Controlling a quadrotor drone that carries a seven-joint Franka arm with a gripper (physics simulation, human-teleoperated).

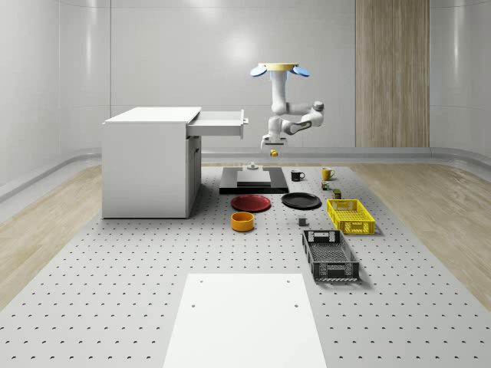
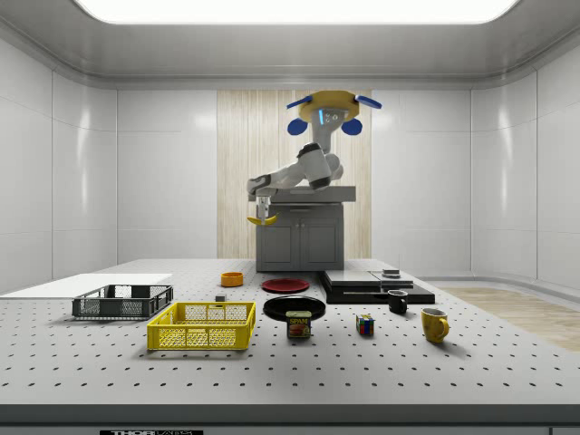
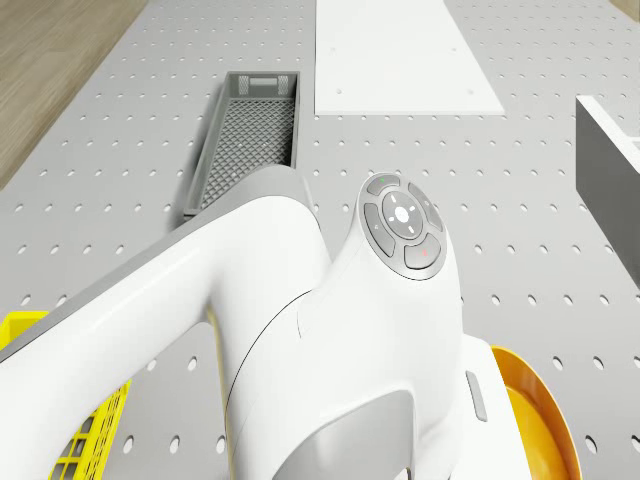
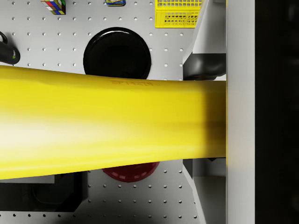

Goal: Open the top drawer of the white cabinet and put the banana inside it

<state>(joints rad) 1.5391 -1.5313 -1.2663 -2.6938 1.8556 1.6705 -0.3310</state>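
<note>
The white cabinet stands at the whole-scene view's left, and its top drawer is pulled out towards the right. My drone hovers to the right of the drawer, over the black platform. The arm bends down to my gripper, which is shut on the yellow banana just right of the drawer front and a little below it. In the side view the banana hangs under the gripper. In the wrist view the banana lies across, against one finger.
On the table below lie a red plate, a black plate, an orange bowl, a yellow basket and a dark basket. A white slab lies at the front. Two mugs stand behind.
</note>
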